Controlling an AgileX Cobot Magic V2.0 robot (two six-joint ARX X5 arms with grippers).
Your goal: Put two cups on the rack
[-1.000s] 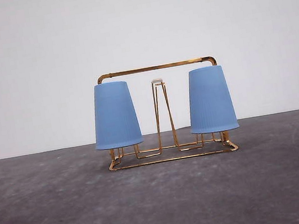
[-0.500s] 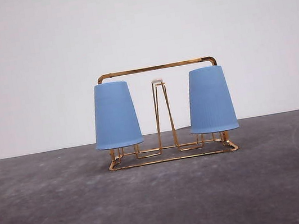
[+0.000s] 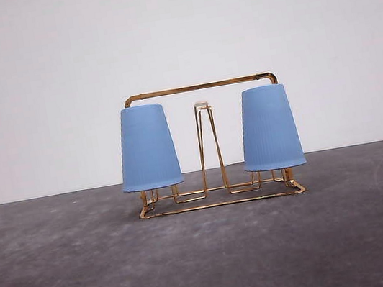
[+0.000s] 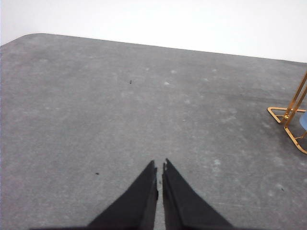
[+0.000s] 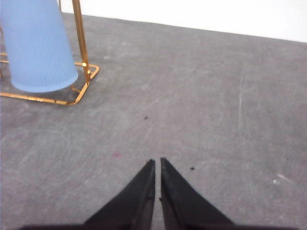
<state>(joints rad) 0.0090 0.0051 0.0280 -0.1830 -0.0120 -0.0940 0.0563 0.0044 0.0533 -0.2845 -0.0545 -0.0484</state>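
Nearest me, my left gripper (image 4: 159, 167) and right gripper (image 5: 157, 164) sit closed, empty over the table (image 3: 209, 257), while farther ahead both cups (image 3: 147, 147) (image 3: 269, 128) hang inverted, long axes upright, on the rack (image 3: 201, 86), task looks done.

A plain white wall (image 3: 176, 44) rises behind the mottled grey table (image 3: 209, 257), meeting its far edge, evenly lit.
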